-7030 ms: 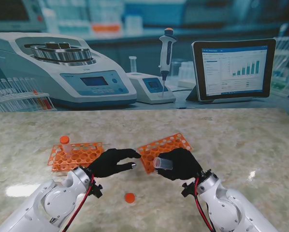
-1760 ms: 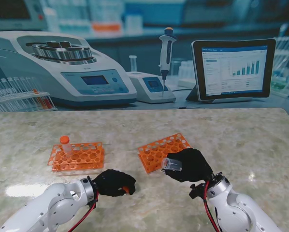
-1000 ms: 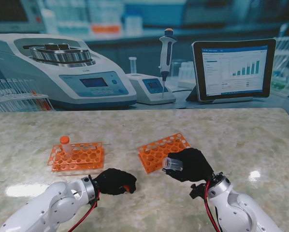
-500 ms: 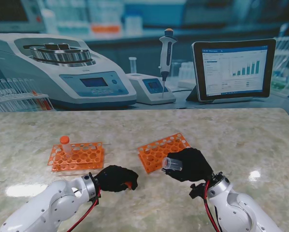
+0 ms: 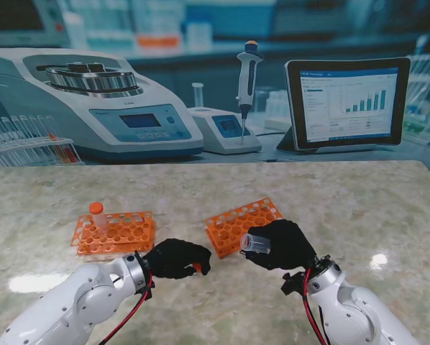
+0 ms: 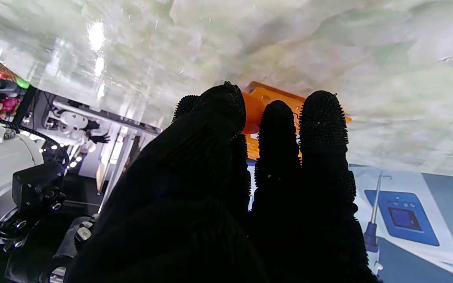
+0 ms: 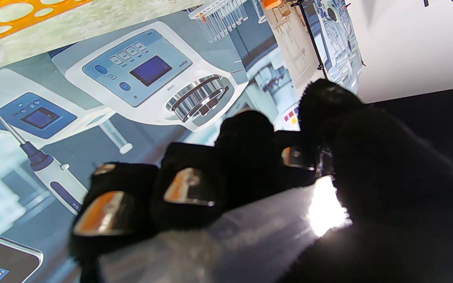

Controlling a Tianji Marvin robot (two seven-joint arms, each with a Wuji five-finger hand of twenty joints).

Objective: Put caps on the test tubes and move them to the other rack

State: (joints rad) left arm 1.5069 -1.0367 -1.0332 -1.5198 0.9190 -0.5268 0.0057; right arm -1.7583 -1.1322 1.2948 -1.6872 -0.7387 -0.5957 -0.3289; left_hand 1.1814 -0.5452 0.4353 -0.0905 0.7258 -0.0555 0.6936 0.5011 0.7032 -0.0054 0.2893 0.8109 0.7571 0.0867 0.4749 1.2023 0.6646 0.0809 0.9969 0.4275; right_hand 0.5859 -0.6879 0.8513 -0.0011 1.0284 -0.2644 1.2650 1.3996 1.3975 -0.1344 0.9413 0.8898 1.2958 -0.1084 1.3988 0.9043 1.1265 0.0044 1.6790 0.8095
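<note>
Left hand point(image 5: 176, 258) curled, orange cap point(image 5: 198, 268) pinched at fingertips, just above worktop point(image 5: 359, 208). Right hand point(image 5: 283, 245) wrapped round clear test tube point(image 5: 255, 244), open mouth turned left, near right rack point(image 5: 242, 225) edge. Capped tube point(image 5: 97, 214) seated in left rack point(image 5: 116, 232). Bare worktop seen right of right hand.

Two racks point(image 5: 115, 233) point(image 5: 238, 222), two tubes point(image 5: 98, 216) point(image 5: 256, 244)
</note>
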